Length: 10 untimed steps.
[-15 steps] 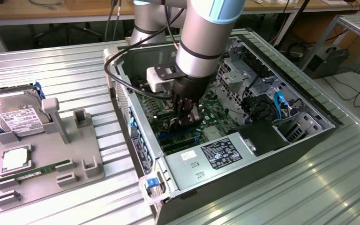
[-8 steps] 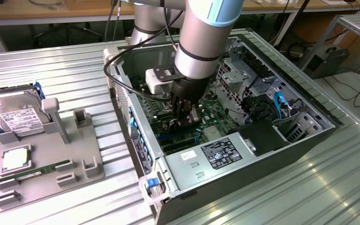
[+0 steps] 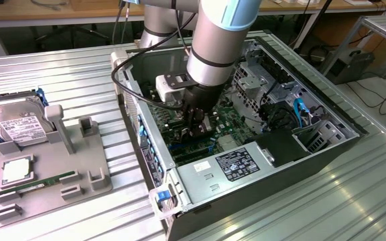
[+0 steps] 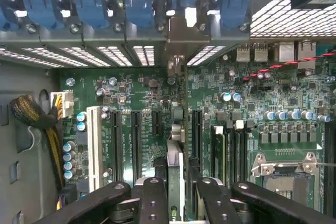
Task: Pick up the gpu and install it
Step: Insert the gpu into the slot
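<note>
Wrist view: we see our gripper clenched on the gpu, held edge-on at six o'clock over the motherboard slots (bracket reaching the rear panel); it looks nearly seated, though full insertion isn't confirmed.

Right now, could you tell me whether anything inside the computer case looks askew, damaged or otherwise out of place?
Nothing stands out. The gpu stands on edge between the gripper fingers, in line with the motherboard expansion slots, its bracket at the rear slot openings. The yellow-and-black cable bundle lies clear at the board's side.
</note>
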Each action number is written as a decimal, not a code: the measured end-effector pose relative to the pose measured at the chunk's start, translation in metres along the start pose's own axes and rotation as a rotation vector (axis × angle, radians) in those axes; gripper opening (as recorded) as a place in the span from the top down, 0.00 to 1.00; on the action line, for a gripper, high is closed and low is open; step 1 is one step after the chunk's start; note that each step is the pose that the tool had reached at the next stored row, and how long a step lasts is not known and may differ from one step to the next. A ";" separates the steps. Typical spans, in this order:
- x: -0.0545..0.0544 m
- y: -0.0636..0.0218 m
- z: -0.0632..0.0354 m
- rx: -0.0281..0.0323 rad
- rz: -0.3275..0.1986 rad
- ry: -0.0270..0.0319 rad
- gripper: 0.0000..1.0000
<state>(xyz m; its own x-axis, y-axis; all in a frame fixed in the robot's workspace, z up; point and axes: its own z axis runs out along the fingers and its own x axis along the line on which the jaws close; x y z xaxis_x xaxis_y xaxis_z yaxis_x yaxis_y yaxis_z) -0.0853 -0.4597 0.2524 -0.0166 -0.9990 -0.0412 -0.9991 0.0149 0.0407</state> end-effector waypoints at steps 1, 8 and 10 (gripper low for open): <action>0.000 0.0000 -0.0008 -0.0002 0.000 0.0008 0.73; -0.001 0.0009 -0.0261 -0.0002 -0.001 0.0010 0.66; -0.003 0.0012 -0.0285 0.0022 0.000 0.0024 0.66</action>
<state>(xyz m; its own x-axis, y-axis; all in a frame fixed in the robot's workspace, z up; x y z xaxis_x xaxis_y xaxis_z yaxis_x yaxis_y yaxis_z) -0.0852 -0.4577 0.2811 -0.0160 -0.9991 -0.0388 -0.9992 0.0145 0.0384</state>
